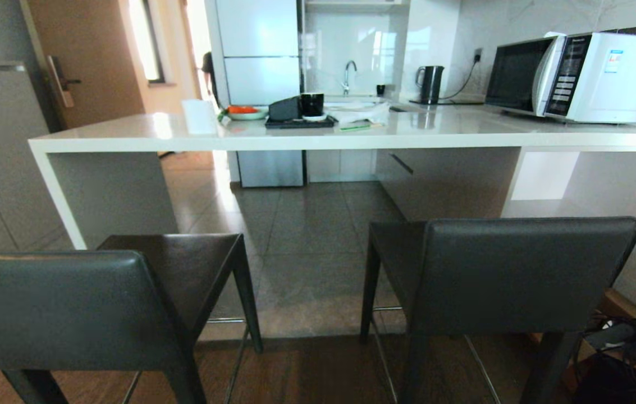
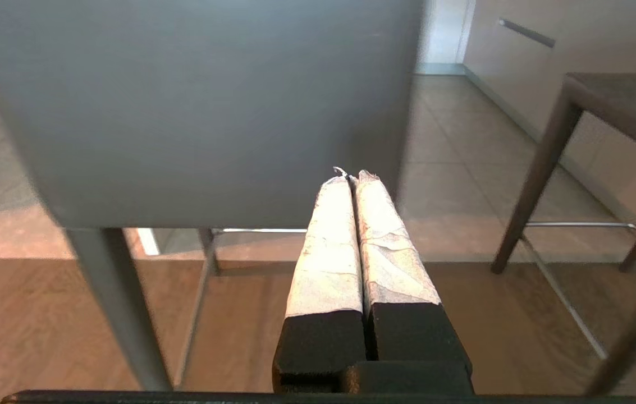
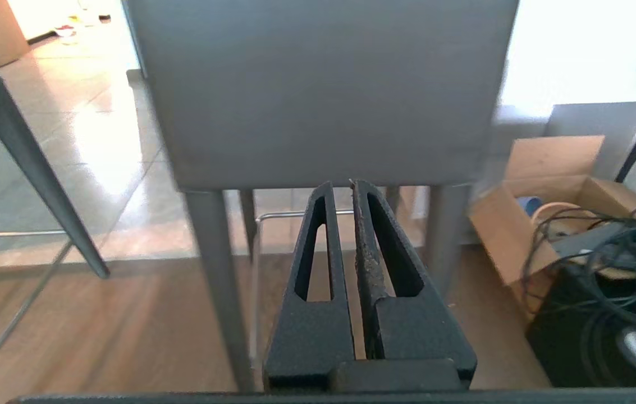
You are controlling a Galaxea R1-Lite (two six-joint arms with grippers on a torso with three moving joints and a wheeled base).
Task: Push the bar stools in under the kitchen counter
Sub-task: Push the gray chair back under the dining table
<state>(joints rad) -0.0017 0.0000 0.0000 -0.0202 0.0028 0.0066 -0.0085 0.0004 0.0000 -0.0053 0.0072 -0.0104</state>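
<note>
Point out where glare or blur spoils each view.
Head view: window glare washes over the glossy white stone-look kitchen counter. Left wrist view: the nearer dark-grey leather stool backrest is soft and out of focus. Right wrist view: a blown-out bright area beside the other stool's grey backrest.

We see our left gripper (image 2: pixel 351 175) with black blocks and fingers wrapped in creased white tape; our right gripper (image 3: pixel 342 185) is bare textured black, with slotted triangular fingers.
</note>
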